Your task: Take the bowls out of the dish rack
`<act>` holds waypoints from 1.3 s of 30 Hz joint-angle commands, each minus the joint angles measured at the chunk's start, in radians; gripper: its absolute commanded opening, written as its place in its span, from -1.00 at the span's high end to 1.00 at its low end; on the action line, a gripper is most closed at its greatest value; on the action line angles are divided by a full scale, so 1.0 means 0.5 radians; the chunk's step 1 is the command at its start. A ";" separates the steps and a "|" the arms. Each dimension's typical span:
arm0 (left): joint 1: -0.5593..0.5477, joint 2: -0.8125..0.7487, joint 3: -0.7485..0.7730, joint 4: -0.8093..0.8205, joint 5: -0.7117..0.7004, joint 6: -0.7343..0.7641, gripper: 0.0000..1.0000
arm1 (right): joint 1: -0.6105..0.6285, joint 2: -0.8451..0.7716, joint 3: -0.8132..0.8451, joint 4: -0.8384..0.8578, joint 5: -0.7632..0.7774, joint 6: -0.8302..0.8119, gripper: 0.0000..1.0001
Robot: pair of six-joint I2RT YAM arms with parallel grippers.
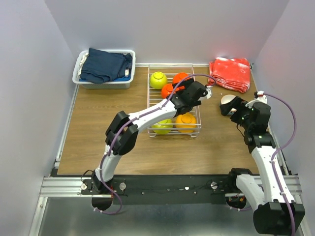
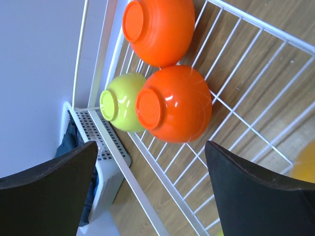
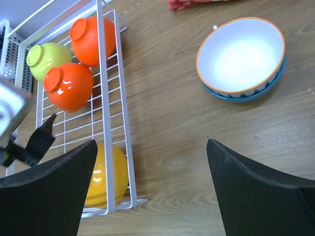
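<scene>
The left jaws stand spread and empty over the dish rack (image 2: 133,182), facing two red-orange bowls (image 2: 173,103) and a yellow-green bowl (image 2: 120,102) at its far end. The right jaws, also spread and empty, hover right of the rack, near a white-lined bowl (image 3: 241,51) nested in a blue bowl (image 3: 236,96) on the counter (image 3: 172,123).

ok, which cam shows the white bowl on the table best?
Right wrist: the white bowl sits whole and upright, nested in a blue bowl on the table. Top external shows only part, behind the right gripper. Left wrist doesn't show it.
</scene>
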 commanded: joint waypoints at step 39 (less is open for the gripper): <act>0.150 0.668 0.388 -0.150 -0.076 0.082 -0.98 | 0.023 0.018 -0.099 0.061 -0.155 -0.058 -1.00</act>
